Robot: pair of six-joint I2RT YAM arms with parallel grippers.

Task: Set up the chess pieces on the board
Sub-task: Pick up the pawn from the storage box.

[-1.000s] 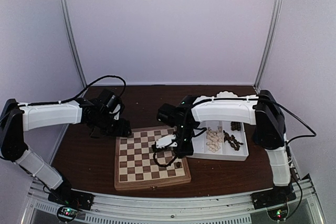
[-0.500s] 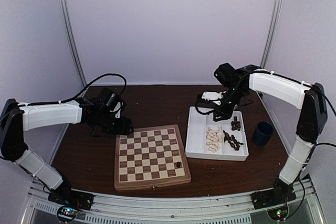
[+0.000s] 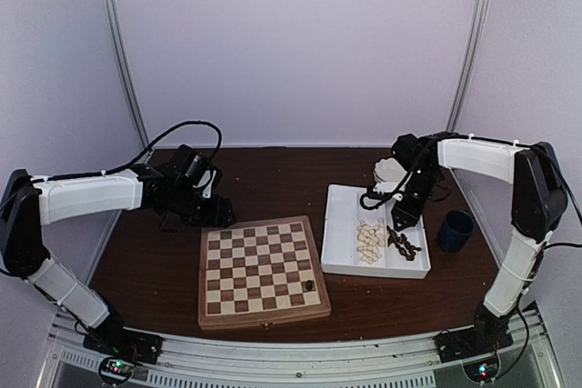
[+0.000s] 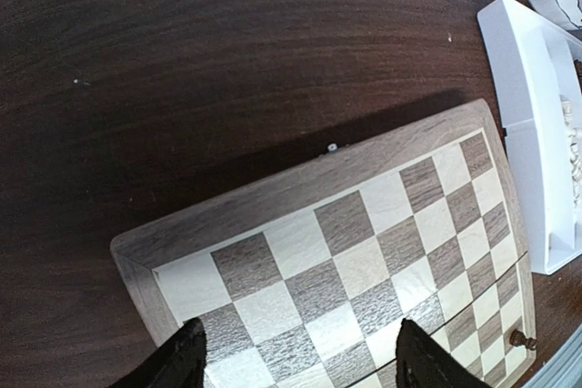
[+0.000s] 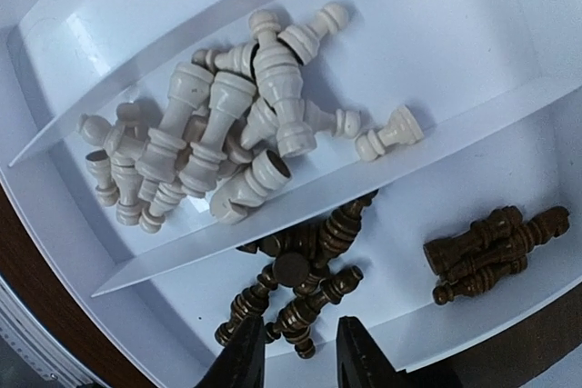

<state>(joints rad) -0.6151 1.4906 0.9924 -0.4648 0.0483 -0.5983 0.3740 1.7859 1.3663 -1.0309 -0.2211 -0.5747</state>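
The board (image 3: 264,270) lies at the table's front middle, with one dark brown piece (image 3: 310,285) standing near its front right corner. That piece (image 4: 518,338) and the board (image 4: 364,252) also show in the left wrist view. My left gripper (image 3: 221,218) hangs open over the board's far left corner, nothing between its fingers (image 4: 182,363). My right gripper (image 5: 300,361) is open above a heap of dark chess pieces (image 5: 305,290) in the white tray (image 5: 436,24). Cream pieces (image 5: 218,134) fill the neighbouring compartment. More dark pieces (image 5: 496,243) lie to the right.
The white divided tray (image 3: 339,224) sits right of the board. A blue cup (image 3: 455,229) stands right of the tray. A white scalloped dish (image 3: 391,170) lies behind it. Walls and rails enclose the dark table.
My right arm has swung from over the board, back past the tray's far side, to above the tray's dark pieces, and its jaws have parted. The left arm has hardly moved.
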